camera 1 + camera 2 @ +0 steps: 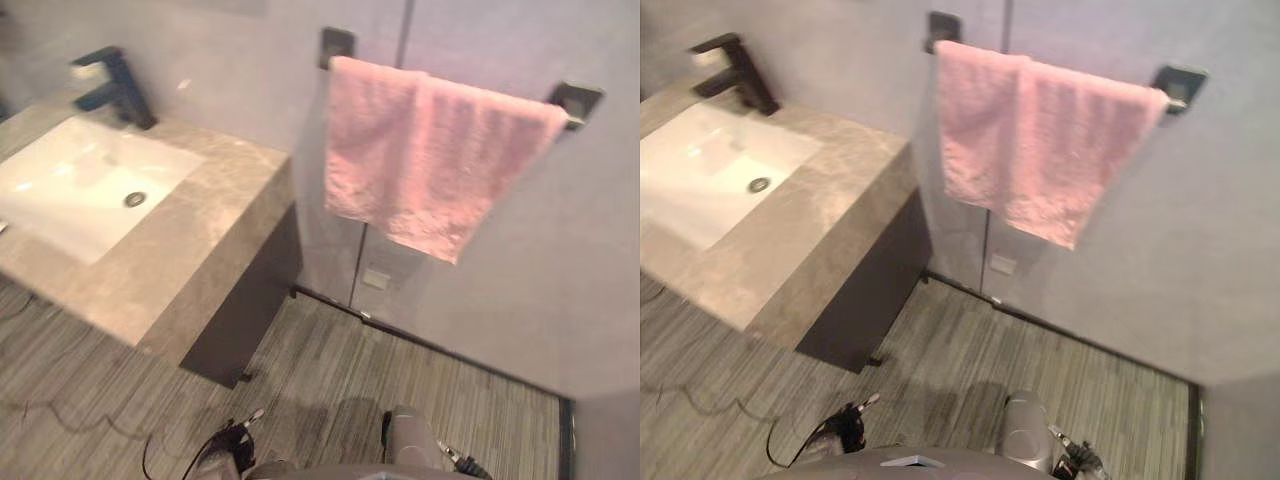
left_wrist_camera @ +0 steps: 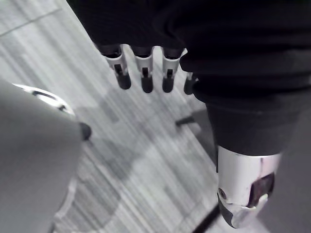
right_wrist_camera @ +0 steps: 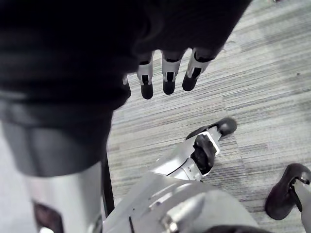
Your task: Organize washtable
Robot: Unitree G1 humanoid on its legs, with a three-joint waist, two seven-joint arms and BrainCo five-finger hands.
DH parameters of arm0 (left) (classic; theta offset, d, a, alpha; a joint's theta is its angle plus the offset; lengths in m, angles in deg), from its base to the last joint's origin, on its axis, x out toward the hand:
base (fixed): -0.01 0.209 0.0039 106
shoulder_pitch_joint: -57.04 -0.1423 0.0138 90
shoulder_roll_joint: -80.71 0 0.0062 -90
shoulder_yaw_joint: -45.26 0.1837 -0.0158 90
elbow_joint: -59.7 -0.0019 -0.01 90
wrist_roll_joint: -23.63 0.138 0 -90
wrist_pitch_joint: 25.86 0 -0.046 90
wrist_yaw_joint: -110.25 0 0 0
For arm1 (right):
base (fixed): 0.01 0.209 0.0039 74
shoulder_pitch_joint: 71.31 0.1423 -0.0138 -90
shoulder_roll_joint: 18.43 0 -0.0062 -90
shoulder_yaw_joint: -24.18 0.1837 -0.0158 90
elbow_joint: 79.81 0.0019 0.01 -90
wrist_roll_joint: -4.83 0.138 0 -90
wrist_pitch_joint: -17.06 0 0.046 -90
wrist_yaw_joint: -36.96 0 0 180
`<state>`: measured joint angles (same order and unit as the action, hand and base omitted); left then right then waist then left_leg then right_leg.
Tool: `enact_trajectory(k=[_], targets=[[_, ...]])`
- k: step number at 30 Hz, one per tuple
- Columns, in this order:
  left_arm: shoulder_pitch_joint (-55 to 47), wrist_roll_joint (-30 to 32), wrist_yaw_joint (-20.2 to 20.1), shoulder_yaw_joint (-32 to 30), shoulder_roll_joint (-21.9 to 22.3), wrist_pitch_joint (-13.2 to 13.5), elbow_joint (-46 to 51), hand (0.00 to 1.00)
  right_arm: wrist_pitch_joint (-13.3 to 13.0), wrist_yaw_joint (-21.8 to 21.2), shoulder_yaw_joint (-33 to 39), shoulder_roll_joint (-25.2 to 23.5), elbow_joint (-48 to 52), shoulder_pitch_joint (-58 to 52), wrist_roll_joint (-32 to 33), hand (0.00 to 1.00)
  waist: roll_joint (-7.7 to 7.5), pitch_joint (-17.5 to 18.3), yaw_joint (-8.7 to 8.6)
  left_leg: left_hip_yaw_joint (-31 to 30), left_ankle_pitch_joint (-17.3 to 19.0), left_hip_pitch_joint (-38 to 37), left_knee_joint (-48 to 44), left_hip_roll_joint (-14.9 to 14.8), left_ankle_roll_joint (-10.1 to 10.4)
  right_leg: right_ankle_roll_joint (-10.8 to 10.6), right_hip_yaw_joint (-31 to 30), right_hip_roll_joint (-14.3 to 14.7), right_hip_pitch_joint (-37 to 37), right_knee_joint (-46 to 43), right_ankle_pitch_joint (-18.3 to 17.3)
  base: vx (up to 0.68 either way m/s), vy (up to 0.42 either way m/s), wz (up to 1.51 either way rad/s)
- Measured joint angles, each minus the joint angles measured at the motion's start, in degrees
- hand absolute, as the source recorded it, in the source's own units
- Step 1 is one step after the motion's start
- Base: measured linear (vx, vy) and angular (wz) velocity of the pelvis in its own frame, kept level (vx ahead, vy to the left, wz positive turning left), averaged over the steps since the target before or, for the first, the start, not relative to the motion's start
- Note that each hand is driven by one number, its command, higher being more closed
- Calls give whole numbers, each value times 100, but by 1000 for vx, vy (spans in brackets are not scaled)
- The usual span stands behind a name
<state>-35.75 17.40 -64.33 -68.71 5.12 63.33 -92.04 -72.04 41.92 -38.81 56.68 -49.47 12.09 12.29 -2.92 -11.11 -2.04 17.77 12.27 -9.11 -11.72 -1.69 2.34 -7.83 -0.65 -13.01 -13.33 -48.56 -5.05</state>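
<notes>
I am standing back from the washtable with both arms hanging at my sides. My left hand (image 2: 145,74) is dangling over the striped floor (image 1: 400,370) with its fingers (image 2: 168,77) released and straight, grasping nothing. My right hand (image 3: 167,77) is hanging the same way, fingers relaxed and empty.

The marble bench (image 1: 210,215) is sitting in the upper left of the head views, with the white basin (image 1: 70,180) sunk into it and the black tap (image 1: 115,90) rising at its back edge. As far as I am seeing, its top is carrying something loose, just showing at the left edge. The pink towel (image 1: 420,160) is draped over the wall rail (image 1: 578,100) in the upper right, spread out but hanging lower on its right-hand side.

I am judging the tidying to be close to finished. All that seems left is perhaps evening out the towel, and any part of the bench beyond the left edge is something I cannot vouch for.
</notes>
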Motion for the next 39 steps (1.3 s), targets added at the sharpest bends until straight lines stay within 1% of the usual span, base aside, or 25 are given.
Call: enact_trajectory(k=[1,2,4,5,6,9,11,13,14,15,16,17,19,21,22,23,24,25,26,27,28,29,30,34,39], targets=[[-1,-8,20,-103,-22,-33,-6,0,-12,-8,-11,28,74,30,-29,0,125,-31,65,-165,-95,18,1,-14,-7,-101,-188,137,246,285,-98,-24,-13,59],[-28,-3,22,-89,0,-40,-5,0,-21,1,-13,61,89,30,-30,0,171,-5,88,-240,-175,30,36,-15,3,-93,-286,216,381,497,-197,26,33,43],[-127,-3,34,-81,51,-41,8,0,-13,-5,-231,150,92,158,-68,0,223,169,183,-344,-284,278,-34,-11,28,16,-457,285,845,1550,-678,24,-16,20],[-150,-4,37,-72,44,-43,8,0,-14,-9,-283,169,90,221,-91,0,194,217,200,-375,-284,428,-95,-16,28,67,-440,282,868,1797,-764,-31,-73,5],[-153,-6,48,-40,16,-48,2,0,-15,-7,-484,193,88,398,-114,0,265,294,241,-420,-283,790,-285,-91,29,130,-329,308,902,2261,-813,-97,-110,-2],[-157,-29,104,232,-222,-54,-73,0,-18,-55,-943,171,51,856,-207,0,248,160,295,-631,-290,1313,-666,-356,61,161,-212,528,1124,3216,-791,-138,-138,19],[-172,-161,145,443,-260,-64,-113,0,-20,-51,-1037,250,47,940,-259,0,361,-15,291,-915,-373,1314,-665,-547,225,300,106,696,1378,3438,-593,-157,-123,61],[-184,-238,175,628,-274,-58,-87,0,-21,-43,-1075,357,-1,1020,-414,0,467,-132,297,-985,-623,1518,-599,-665,536,398,423,870,1422,3457,-540,-229,-103,83],[-191,-237,193,796,-321,-50,-53,0,-14,-33,-1040,409,-148,1094,-492,0,353,-105,295,-1016,-1051,1567,-116,-618,574,515,678,798,1325,3527,-465,-234,-95,107],[-135,-225,203,819,-386,-39,-59,0,-24,-19,-929,375,-183,1090,-536,0,308,-115,271,-672,-973,1582,-302,-718,376,637,933,716,1236,3612,-377,-18,-19,104],[-116,-213,209,812,-386,-75,-61,0,-19,25,-816,403,-167,1134,-534,0,340,-175,268,-190,-559,1756,-1339,-930,136,672,1099,696,1161,3535,-354,367,92,103],[-193,-209,215,810,-354,-77,-72,0,-16,76,-727,481,-158,1124,-533,0,350,-187,255,133,-242,1739,-2541,-1147,68,705,1305,642,1129,3470,-297,480,150,87],[-247,-184,214,809,-290,-95,-135,0,-19,91,-547,522,-152,932,-534,0,478,-128,225,224,-163,1360,-3306,-1410,137,700,1624,609,1166,3461,-213,520,167,95],[-274,-103,192,809,-253,-121,-131,0,-12,77,-379,499,-153,794,-543,0,602,-54,182,244,-450,900,-3278,-1741,161,651,1980,564,1139,3327,-178,346,178,115],[-234,-23,183,812,-244,-120,-70,0,3,74,-247,463,-169,739,-592,0,606,-94,128,449,-323,810,-2813,-1548,328,575,2147,452,1127,3248,-185,15,169,110],[-247,4,183,815,-312,-118,-26,0,50,59,-206,387,-182,709,-622,0,466,-58,119,423,-334,790,-2490,-1396,348,582,2107,422,1097,3298,-189,139,192,147],[-272,81,186,809,-497,-132,-10,0,95,55,-188,238,-310,639,-639,0,111,123,62,213,-272,426,-1410,-866,413,785,1992,387,1043,3763,-41,288,96,118],[-226,119,187,795,-496,-147,-57,0,93,56,-137,231,-354,632,-640,0,197,145,4,242,-77,426,-1567,-977,411,795,2193,382,1074,3858,110,484,161,114],[-213,128,167,833,-421,-154,-69,0,100,68,-29,269,-350,662,-639,0,396,161,32,269,10,282,-1402,-1157,626,672,2338,451,1002,3855,279,356,206,74],[-180,189,161,830,-321,-161,-72,0,94,68,80,311,-349,700,-639,0,550,167,14,232,154,105,-689,-1034,855,591,2459,471,875,3810,352,266,293,89],[-140,245,150,949,-286,-166,-64,0,94,38,183,282,-349,735,-633,0,563,165,-81,233,173,-6,107,-845,848,528,2598,404,733,3801,441,146,264,83],[-101,253,144,1084,-300,-163,-58,0,93,29,209,278,-350,749,-633,0,559,163,-84,220,165,-64,398,-768,812,501,2668,344,648,3781,490,19,266,69],[-9,283,129,1229,-354,-160,-59,0,94,30,225,255,-350,759,-633,0,493,120,-29,175,61,-118,723,-605,602,512,2675,221,542,3716,548,-91,193,33],[-57,406,129,1559,-507,-110,-105,0,97,68,161,227,-346,661,-631,0,343,136,-51,137,-21,-181,789,-333,471,414,2587,-27,626,3734,775,-113,103,2],[1,489,126,1629,-550,-59,-124,0,95,70,-143,246,-341,696,-635,0,221,34,-55,128,-115,-186,844,-234,313,414,2302,-52,566,3720,924,-78,28,-4]])
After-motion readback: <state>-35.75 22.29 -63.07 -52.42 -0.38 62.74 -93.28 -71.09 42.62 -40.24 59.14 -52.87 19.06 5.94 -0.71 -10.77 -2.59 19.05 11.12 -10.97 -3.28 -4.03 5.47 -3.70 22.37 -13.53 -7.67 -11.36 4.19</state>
